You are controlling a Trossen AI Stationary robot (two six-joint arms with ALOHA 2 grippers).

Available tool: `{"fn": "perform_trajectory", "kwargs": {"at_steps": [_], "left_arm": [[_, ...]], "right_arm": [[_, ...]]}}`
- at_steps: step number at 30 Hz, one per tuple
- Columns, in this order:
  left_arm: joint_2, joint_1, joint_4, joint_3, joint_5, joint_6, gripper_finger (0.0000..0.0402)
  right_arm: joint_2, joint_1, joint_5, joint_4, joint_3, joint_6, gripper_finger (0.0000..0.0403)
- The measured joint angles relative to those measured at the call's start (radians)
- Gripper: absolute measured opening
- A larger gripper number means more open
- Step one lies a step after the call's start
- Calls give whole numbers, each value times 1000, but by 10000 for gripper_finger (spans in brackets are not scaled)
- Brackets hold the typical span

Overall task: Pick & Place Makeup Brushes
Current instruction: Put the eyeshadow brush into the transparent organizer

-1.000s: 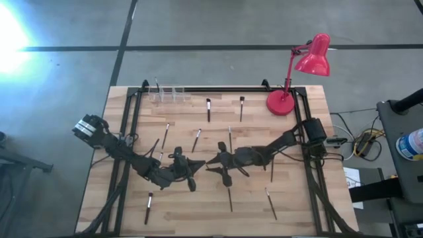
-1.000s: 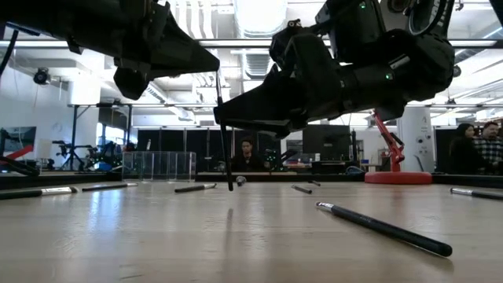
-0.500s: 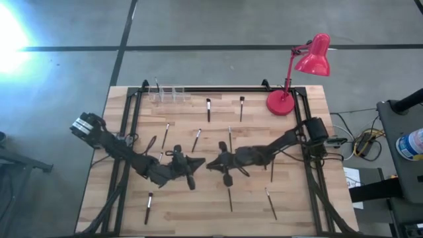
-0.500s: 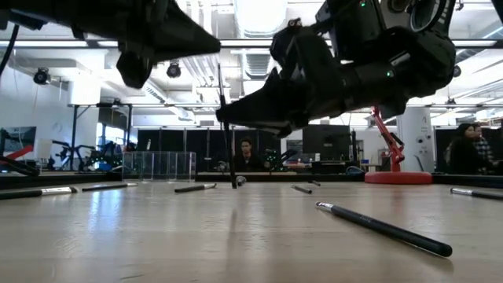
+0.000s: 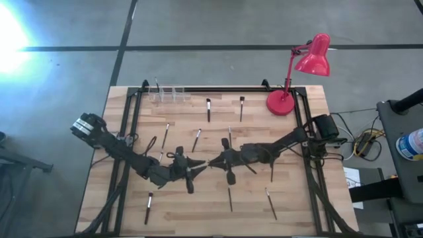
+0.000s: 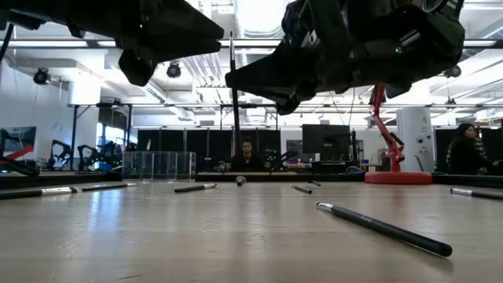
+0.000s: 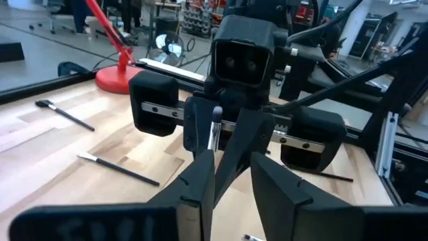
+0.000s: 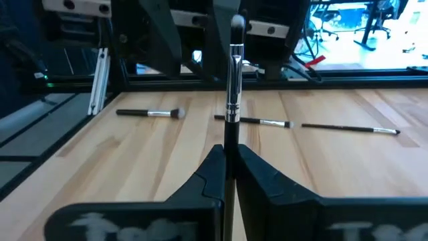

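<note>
Black-handled makeup brush (image 8: pixel 233 87) mid-handover above the wooden table's (image 5: pixel 297 205) centre.
Right gripper (image 5: pixel 213 162) pinches the upright brush narrow; left gripper (image 5: pixel 195 166), just beside it, stands spread and empty. Earlier the left held the brush lower and the right was wide. Next, probably: carry to the far-left clear holder (image 5: pixel 165 94).

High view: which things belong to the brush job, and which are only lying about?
Job: held brush, upright in the right pincer; loose brushes, lying flat; left pincer, open beside it; probably the clear holder.
Lying about: red lamp; cables.
</note>
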Motion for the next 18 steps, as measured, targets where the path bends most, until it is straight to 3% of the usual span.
{"fn": "perform_trajectory", "kwargs": {"at_steps": [18], "left_arm": [[39,73,100,15,107,112,92]], "right_arm": [[0,15,-11,9,14,-8,13]]}}
